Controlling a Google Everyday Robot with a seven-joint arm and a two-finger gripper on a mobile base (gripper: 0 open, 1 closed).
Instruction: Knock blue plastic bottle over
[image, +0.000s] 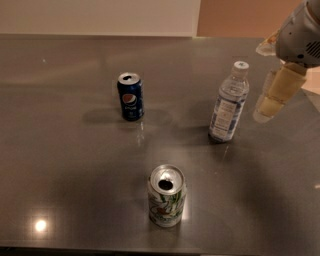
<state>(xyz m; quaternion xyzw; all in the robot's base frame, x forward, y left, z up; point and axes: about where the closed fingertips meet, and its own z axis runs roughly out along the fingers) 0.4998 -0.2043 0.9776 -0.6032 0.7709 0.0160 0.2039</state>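
Note:
The blue plastic bottle (229, 102) is clear with a white cap and a blue-and-white label. It stands upright on the grey table, right of centre. My gripper (272, 97) hangs from the upper right, just to the right of the bottle at the height of its body. A small gap shows between the gripper and the bottle.
A dark blue Pepsi can (130, 96) stands upright left of the bottle. A white-and-green can (166, 195) stands upright near the front edge of the grey table (60, 150). The table's right edge runs close behind the gripper.

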